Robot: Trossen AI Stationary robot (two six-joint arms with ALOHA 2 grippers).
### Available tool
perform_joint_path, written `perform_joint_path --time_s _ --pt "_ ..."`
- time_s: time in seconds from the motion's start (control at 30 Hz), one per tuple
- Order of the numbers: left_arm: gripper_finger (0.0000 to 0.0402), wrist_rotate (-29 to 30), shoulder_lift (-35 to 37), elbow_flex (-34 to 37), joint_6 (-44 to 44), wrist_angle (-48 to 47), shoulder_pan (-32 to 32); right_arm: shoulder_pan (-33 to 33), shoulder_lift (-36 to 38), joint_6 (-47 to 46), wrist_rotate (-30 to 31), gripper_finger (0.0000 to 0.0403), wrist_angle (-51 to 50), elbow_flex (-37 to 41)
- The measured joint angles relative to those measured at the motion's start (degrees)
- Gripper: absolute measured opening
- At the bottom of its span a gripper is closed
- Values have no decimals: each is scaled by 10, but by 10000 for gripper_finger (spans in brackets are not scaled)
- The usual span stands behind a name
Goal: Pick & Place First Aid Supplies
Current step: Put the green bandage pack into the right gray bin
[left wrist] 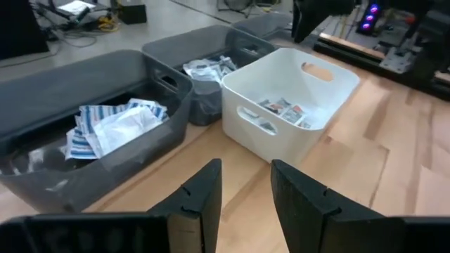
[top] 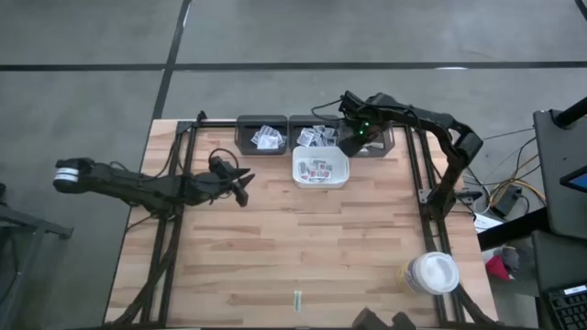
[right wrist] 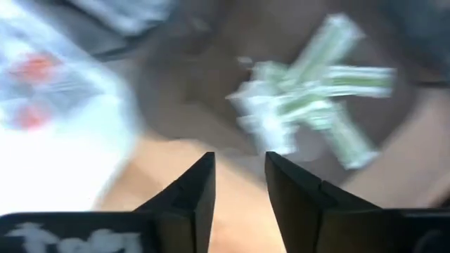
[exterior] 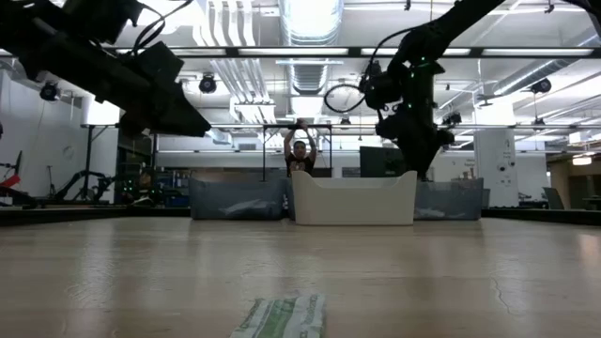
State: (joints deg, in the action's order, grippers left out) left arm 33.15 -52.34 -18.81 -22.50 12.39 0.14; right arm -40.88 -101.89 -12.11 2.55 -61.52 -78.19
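— Starting nearest the table's front edge, what lies there?

— One greenish strip packet lies flat on the wooden table at about six o'clock, alone. The round white-lidded jar sits toward four o'clock, well apart from it.

— And the left arm?

— It reaches in low from nine o'clock, stretched nearly level over the boards. The left gripper hangs just short of the table's middle, pointing toward the bins; its fingers stand apart with nothing between them.

— Farther back?

— The white tray stands at about twelve o'clock, holding red-printed packets. Touching it behind is a row of dark bins: the left bin holds blue-striped packets, the middle bin more white packets.

— The right arm?

— It comes from three o'clock, elbow bent high, forearm folded back toward the far edge. The right gripper points down over the right-hand bin, just beside the tray's far right corner. Its fingers are parted and empty; green-striped packets lie below them in the bin, blurred.

— Beyond the table?

— A person stands in the room, arms raised overhead.
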Motion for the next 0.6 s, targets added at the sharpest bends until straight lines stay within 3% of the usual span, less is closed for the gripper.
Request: perform_joint_path --time_s 0.13,0.27,0.6 --pt "124 -17 10 9 14 -7 0 15 24 -9 -83 135 0 0" --pt "124 -41 10 25 13 -8 0 51 66 -10 -128 136 0 0" --pt "124 -97 11 42 -1 -4 0 245 183 -9 -136 119 26 0"
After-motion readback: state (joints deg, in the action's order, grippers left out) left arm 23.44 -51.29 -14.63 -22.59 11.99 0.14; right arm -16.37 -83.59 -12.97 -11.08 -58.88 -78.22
